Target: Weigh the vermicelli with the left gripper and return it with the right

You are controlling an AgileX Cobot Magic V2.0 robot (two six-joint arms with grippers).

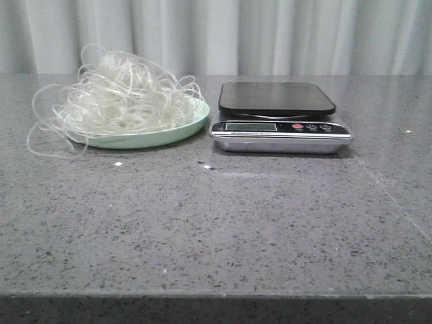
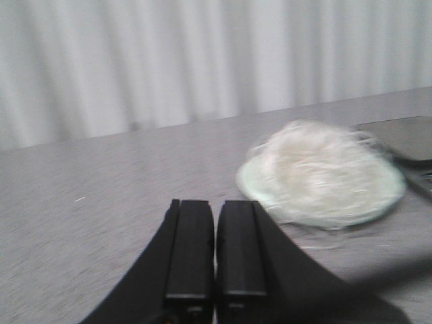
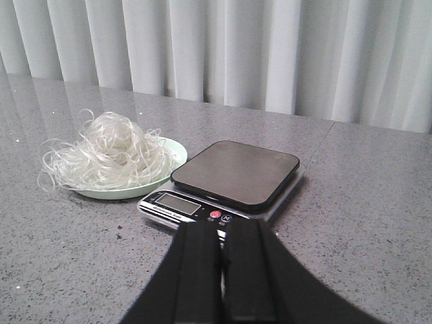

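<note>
a: front view, far left: what sits on the grey speckled tabletop [image 1: 216, 229]?

b: the vermicelli [image 1: 121, 98], a loose heap of thin whitish loops, piled on a pale green plate [image 1: 192, 121]. strands spill over the plate's left rim and reach the tabletop beside it.

a: and to the right of the plate?

b: a kitchen scale [image 1: 280, 128], just beside the plate but not touching it. its dark weighing platform [image 1: 277, 98] is bare; below it the silver front panel carries a display [image 1: 251, 126] and a row of small buttons, one of them red [image 1: 298, 127]. pleated pale curtains [image 1: 270, 34] close the background.

a: are the arms seen in the front view?

b: no; each appears only in its own wrist view.

a: left wrist view, then?

b: the left gripper [image 2: 214, 253] hangs above bare tabletop, its jaws clenched together with only a hairline seam between the two black fingers [image 2: 191, 250], nothing held. the picture is blurred; the vermicelli and plate lie well apart from the fingers, with a corner of the scale at the frame's edge.

a: right wrist view?

b: the right gripper [image 3: 219, 270] likewise has its jaws pressed together on nothing, with the fingers [image 3: 246, 270] side by side. beyond them lies the scale, its panel nearest, and the plate of vermicelli lies further off beside the scale.
</note>
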